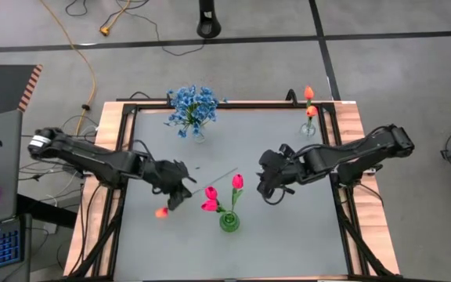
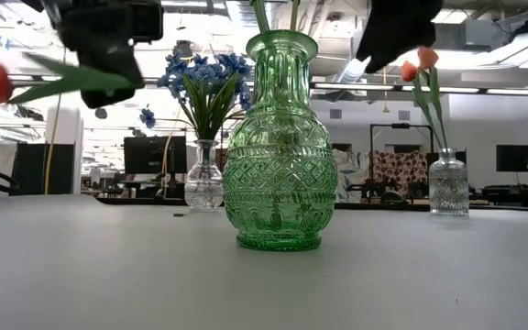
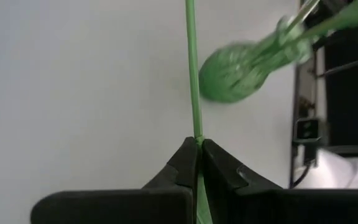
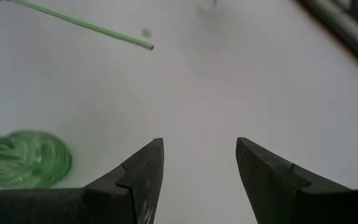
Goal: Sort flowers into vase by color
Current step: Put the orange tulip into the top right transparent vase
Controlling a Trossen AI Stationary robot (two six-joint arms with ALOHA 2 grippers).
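Just left of the high view's centre, the left gripper (image 1: 177, 190) is clamped on an orange tulip (image 1: 161, 212), its two fingers (image 3: 185, 165) pinched tight on the thin green stem. The tulip hangs crosswise: its orange bud sits to the lower left of the gripper, while the long pale stem runs up and right, ending over bare table (image 1: 280, 157) near the picture's middle. In the low view the bud shows at the far left edge with a narrow green leaf trailing from it.

Below centre stands a green glass vase (image 1: 229, 222), patterned and bulbous, holding pink-red tulips (image 1: 237, 182) whose heads lean left and up. At upper centre a clear vase (image 2: 203, 186) carries a bunch of small blue blossoms (image 1: 192, 107) with grassy leaves. At upper right another small clear vase (image 1: 308, 129) holds two orange tulips (image 1: 309, 93) on upright stems.

The right gripper (image 1: 270, 190) hovers right of centre, near the green vase, its fingers partly open and holding nothing; the free end of the held stem lies ahead of it in the right wrist view.
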